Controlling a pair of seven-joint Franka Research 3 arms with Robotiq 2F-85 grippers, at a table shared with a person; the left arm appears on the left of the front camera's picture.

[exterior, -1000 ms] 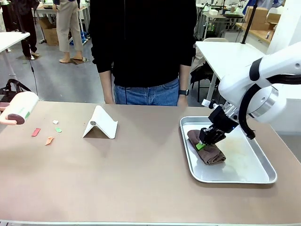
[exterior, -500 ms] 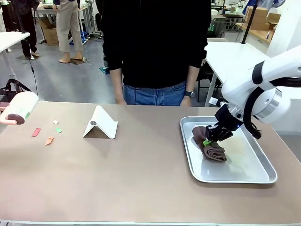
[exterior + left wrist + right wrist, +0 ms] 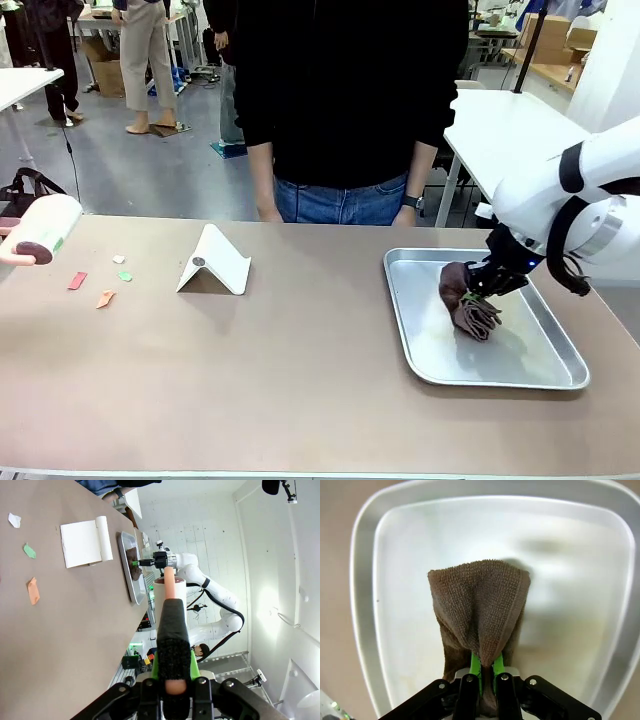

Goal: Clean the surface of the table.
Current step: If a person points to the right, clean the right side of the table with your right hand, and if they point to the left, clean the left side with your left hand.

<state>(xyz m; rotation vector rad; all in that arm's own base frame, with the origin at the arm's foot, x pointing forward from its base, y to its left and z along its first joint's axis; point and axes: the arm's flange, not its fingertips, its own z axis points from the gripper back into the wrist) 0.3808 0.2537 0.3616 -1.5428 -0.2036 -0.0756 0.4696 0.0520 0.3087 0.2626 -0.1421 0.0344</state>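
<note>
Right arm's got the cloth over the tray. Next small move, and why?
Probably keep sliding level across the tray: the right gripper is shut on the brown cloth, which hangs bunched low inside the tray, so its end can wipe the tray's surface.

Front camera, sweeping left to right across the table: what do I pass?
lint roller → red scrap → orange scrap → green scrap → white folded stand → tray → brown cloth, pinched in the right gripper
</note>
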